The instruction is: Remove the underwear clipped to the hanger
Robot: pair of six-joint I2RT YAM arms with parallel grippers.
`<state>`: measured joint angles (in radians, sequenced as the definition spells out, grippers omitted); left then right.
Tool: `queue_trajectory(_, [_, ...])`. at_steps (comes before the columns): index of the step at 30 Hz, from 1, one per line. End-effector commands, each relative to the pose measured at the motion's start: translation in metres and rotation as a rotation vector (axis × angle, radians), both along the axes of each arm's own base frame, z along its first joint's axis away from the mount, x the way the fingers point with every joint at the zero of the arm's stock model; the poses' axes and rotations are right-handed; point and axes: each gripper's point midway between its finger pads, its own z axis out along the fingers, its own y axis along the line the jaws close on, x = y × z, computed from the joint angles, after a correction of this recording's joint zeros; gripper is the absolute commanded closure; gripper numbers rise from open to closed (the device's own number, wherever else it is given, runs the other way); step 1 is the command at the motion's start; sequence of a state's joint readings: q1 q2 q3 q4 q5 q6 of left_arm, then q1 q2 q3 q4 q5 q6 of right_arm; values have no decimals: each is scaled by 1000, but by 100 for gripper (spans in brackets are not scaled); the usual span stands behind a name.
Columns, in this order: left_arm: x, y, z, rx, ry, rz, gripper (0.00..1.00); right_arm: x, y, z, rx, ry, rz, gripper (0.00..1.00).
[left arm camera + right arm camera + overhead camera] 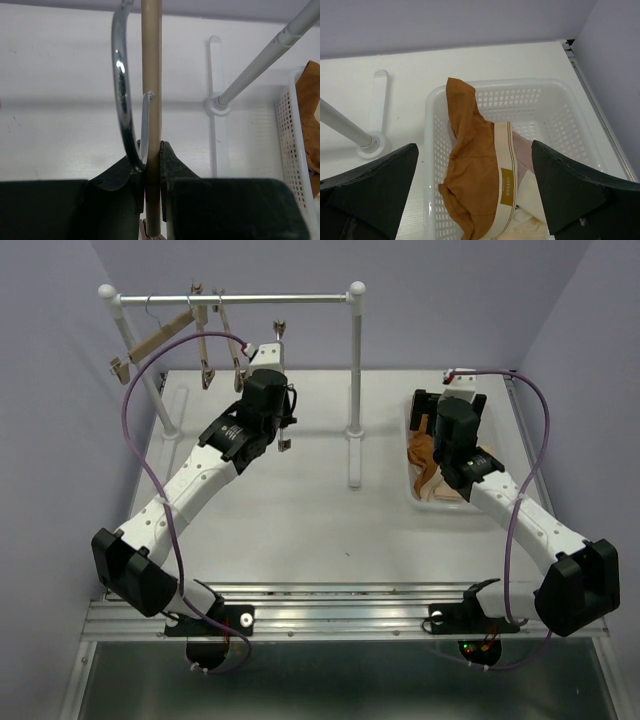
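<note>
Above the white table [300, 510], between lilac walls [400, 270], left gripper [152, 150] pinches the hanger [151, 75]; right gripper [475, 147] gapes over underwear [475, 190].

Light: bright, even, diffuse.
Shadows: faint on table [300, 515].
Glare: streak on chrome hook [119, 67].
Focus: wooden hanger bar [151, 100] soft.

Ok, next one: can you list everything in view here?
underwear: three, rust brown over pink and cream, in the basket
basket: one, white, table's right side
rack: one, white posts with a metal rail, table's far left to middle
hangers: several, wood with clips, on the rail's left part
held hanger: one, wood, chrome hook
table: one, white
left hand: black, shut on the held hanger
right hand: black, open above the basket
</note>
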<state>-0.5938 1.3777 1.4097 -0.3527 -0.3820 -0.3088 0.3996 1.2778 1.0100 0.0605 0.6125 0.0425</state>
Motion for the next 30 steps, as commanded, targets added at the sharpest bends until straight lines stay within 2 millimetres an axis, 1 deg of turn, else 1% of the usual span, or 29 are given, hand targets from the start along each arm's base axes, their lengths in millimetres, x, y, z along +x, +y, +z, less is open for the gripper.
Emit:
queue_trajectory(1, [23, 8, 57, 3, -127, 56, 100, -2, -1, 29, 47, -91, -6, 0])
queue_trajectory(2, [29, 6, 53, 21, -119, 58, 100, -3, -2, 28, 43, -89, -10, 0])
queue_trajectory(6, [47, 7, 70, 48, -149, 79, 100, -5, -4, 31, 40, -94, -16, 0])
queue_trajectory(7, [50, 7, 83, 42, -171, 83, 100, -5, -4, 31, 38, -95, -16, 0])
queue_trajectory(8, [56, 7, 81, 56, -164, 85, 100, -5, -5, 31, 35, -95, -18, 0])
queue_trajectory(9, [58, 8, 84, 72, -171, 90, 100, -6, -5, 31, 35, -96, -20, 0])
queue_trajectory(10, [60, 8, 98, 65, -197, 90, 100, -6, -6, 31, 35, -97, -21, 0])
queue_trajectory(11, [66, 6, 97, 77, -197, 87, 100, -5, -6, 31, 36, -96, -23, 0])
queue_trajectory(12, [68, 8, 109, 80, -219, 91, 100, -5, -6, 31, 36, -97, -23, 0])
queue_trajectory(13, [72, 9, 103, 96, -206, 90, 100, -5, -5, 31, 36, -97, -21, 0])
queue_trajectory(14, [78, 7, 108, 95, -213, 90, 100, -5, -5, 31, 36, -97, -21, 0])
queue_trajectory(15, [82, 12, 109, 101, -208, 100, 100, -6, -6, 33, 36, -100, -21, 0])
queue_trajectory(16, [85, 15, 120, 90, -227, 106, 100, -6, -6, 33, 35, -101, -21, 0])
queue_trajectory(17, [92, 15, 115, 98, -215, 109, 100, -7, -7, 33, 35, -101, -24, 0])
queue_trajectory(18, [96, 18, 115, 98, -213, 110, 100, -7, -7, 34, 36, -104, -26, 0])
queue_trajectory(19, [98, 19, 124, 98, -232, 109, 100, -7, -7, 35, 35, -107, -27, 0])
queue_trajectory(20, [103, 19, 122, 105, -229, 110, 100, -7, -7, 34, 35, -105, -25, 0])
queue_trajectory(23, [109, 22, 133, 121, -270, 107, 100, -4, -4, 38, 43, -118, -13, 0])
queue_trajectory(24, [111, 22, 134, 123, -274, 101, 100, -2, -2, 39, 44, -120, -9, 0])
queue_trajectory(27, [115, 29, 145, 116, -305, 107, 100, 2, 2, 40, 45, -120, 7, 0])
queue_trajectory(30, [120, 36, 150, 122, -325, 112, 100, 5, 3, 39, 37, -115, 9, 0])
